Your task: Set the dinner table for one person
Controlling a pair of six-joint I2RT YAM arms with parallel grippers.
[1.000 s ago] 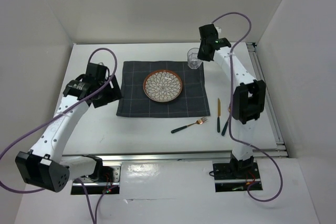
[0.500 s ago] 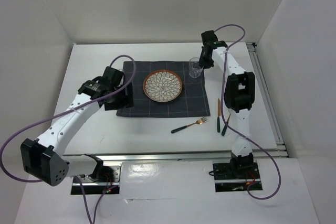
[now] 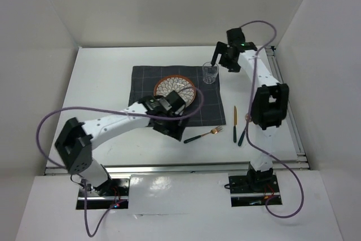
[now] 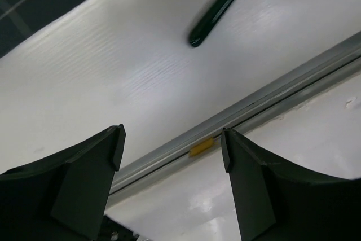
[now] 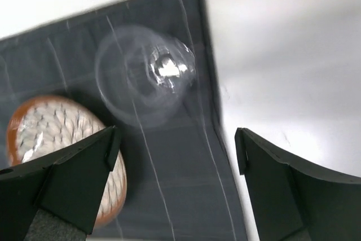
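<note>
Right gripper (image 5: 176, 145) above glass (image 5: 144, 77) on placemat (image 5: 186, 196), jaws apart, holding nothing. Left gripper (image 4: 172, 142) low over dinner table (image 4: 101, 94), jaws apart, near fork (image 4: 220, 8).

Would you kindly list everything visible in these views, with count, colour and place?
dinner table: one, white, silver rails at near and right edges.
placemat: one, dark grey checked, mid-table.
plate: one, brown rim, white pattern, on the placemat, partly behind the left arm.
glass: one, clear, upright on the placemat's far right corner.
fork: one, dark handle, copper head, on the table by the placemat's near right corner.
knife: one, gold blade, dark handle, right of the placemat.
another utensil: one, dark handle, head hidden, beside the knife.
left gripper: one, black, open, near the fork's handle.
right gripper: one, black, open, above the glass.
</note>
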